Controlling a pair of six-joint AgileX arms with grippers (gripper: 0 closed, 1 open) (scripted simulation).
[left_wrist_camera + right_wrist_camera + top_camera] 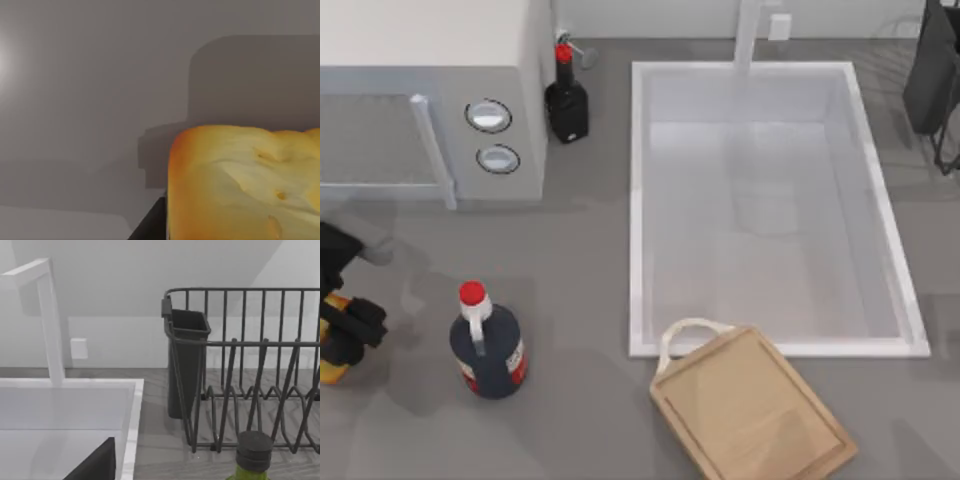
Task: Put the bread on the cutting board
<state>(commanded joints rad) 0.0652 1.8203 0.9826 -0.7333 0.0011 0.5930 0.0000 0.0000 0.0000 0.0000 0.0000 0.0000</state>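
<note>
Left pincer (342, 335), at the table's (580, 420) left edge, grips the bread (330, 368) (245, 185). The cutting board (752, 410) lies well apart, near right, just before the sink (638, 220).

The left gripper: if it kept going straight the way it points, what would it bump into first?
Probably the bare grey table. The left gripper, at the table's left edge, carries the bread, and beyond it the left wrist view shows no obstacle, though depth is hard to judge.

Rendered kitchen counter, white sink (638, 200) with faucet (47, 320), microwave (430, 90), dark dish rack (245, 370)
</note>
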